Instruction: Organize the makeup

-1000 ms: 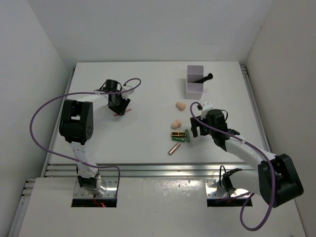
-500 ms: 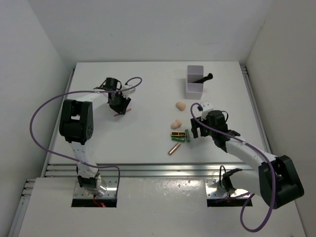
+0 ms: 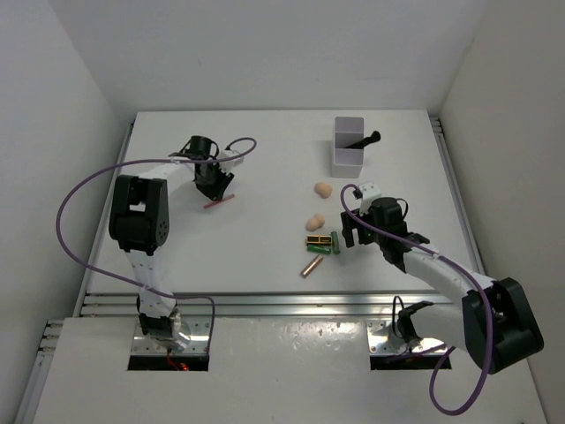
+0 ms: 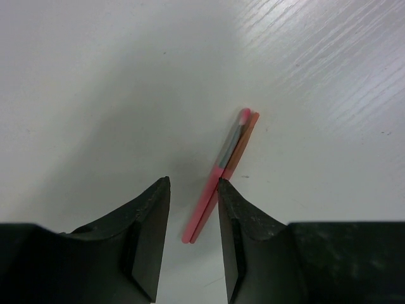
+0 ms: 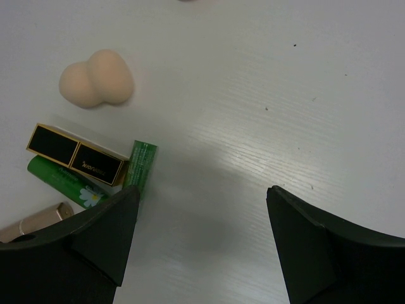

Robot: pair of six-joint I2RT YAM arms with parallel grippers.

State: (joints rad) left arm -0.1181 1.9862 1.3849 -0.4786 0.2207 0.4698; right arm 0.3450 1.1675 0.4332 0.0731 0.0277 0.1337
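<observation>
Three white walls [image 3: 265, 53] enclose a white table [image 3: 256, 238] bearing scattered makeup [image 3: 319, 240].

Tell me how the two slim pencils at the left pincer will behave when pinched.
The pencils look thin, straight and stiff, so they are probably light and unbending. They lie side by side, touching, so one may slip free or roll if pinched unevenly. The left pincer is open with only their near end between its jaws, so they might tilt when lifted.

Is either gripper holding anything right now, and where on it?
Nothing is held. The left gripper is open, the near end of the pencils lying on the table between its fingers. The right gripper is open, empty.
</observation>
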